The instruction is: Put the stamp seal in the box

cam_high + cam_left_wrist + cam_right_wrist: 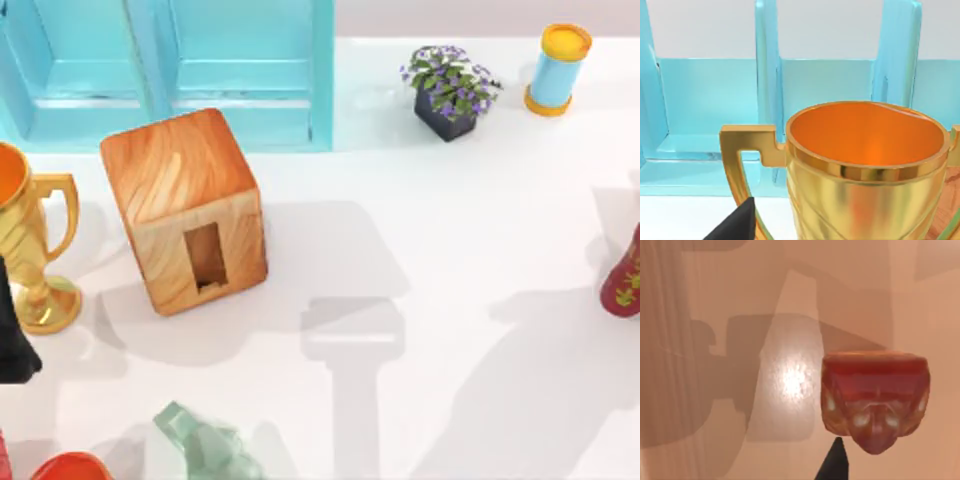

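The box point(185, 210) stands on the left part of the table, its hole facing near. In the right wrist view the stamp seal point(875, 400) is just beside the right gripper point(835, 464); its grip cannot be told. The left gripper point(735, 226) is close to a golden trophy point(865, 175) at the left edge, state also unclear.

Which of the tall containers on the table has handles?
The gold trophy cup at the table's left edge, beside the wooden box. The blue and yellow cylinder at the back right is plain, with no handles.
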`<state>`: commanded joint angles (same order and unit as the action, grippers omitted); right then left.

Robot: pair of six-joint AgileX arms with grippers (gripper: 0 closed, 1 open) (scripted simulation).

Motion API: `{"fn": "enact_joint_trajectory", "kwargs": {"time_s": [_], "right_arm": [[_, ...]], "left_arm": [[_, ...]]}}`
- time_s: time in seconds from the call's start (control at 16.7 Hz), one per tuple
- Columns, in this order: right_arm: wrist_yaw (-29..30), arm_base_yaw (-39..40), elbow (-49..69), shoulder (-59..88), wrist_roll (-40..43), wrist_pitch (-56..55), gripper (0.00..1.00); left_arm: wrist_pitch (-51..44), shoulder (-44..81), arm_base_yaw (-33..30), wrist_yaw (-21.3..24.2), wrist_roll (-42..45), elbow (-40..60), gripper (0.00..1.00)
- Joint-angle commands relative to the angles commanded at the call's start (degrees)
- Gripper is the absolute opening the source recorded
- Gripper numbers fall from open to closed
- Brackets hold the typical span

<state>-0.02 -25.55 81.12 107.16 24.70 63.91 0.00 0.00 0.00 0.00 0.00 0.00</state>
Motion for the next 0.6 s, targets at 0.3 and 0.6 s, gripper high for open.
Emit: {"fn": "enact_joint_trajectory", "kwargs": {"time_s": [0.3,0.6], "right_arm": [[0.00,0.00,0.00,0.00,0.00,0.00,1.00],[0.00,0.00,0.00,0.00,0.00,0.00,1.00]], "left_arm": [[0.00,0.00,0.00,0.00,0.00,0.00,1.00],[0.00,0.00,0.00,0.00,0.00,0.00,1.00]]}}
